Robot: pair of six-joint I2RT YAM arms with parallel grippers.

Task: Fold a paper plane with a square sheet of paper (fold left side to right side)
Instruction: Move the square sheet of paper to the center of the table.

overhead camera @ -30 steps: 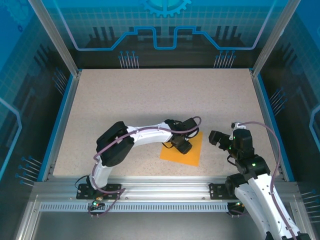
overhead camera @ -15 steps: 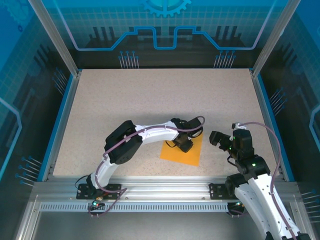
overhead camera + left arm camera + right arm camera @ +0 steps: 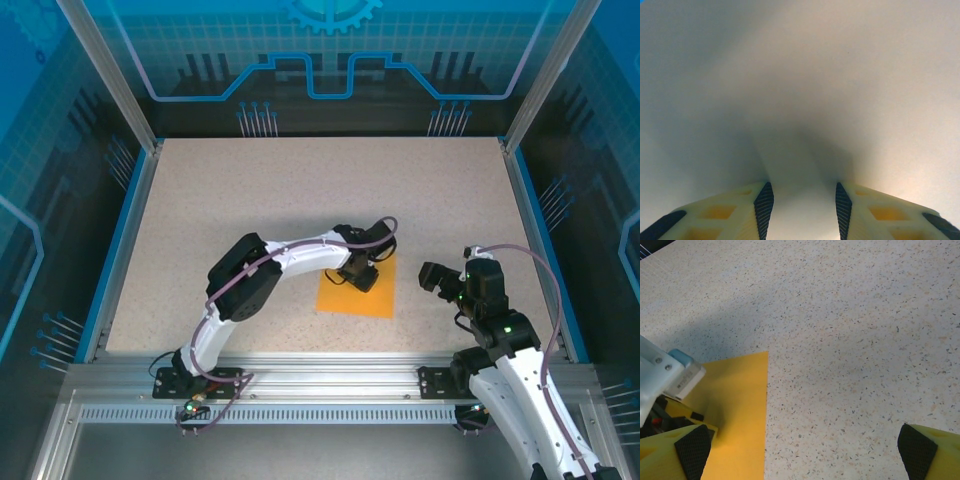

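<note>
The square sheet of paper [image 3: 357, 297] is plain bright orange, unmarked. Under it the table [image 3: 300, 190] is beige with fine dark and tan speckles, trimmed in blue along its sides. The left arm [image 3: 290, 262] and right arm [image 3: 510, 365] are white with black joints. The right gripper [image 3: 805, 455] has yellow fingers [image 3: 940, 450] and black pads [image 3: 916, 449]; the left gripper [image 3: 803, 202] has paler yellow fingers [image 3: 715, 220] with black ribbed pads [image 3: 764, 210]. The backdrop [image 3: 320, 60] is blue with lighter grid and circuit lines
</note>
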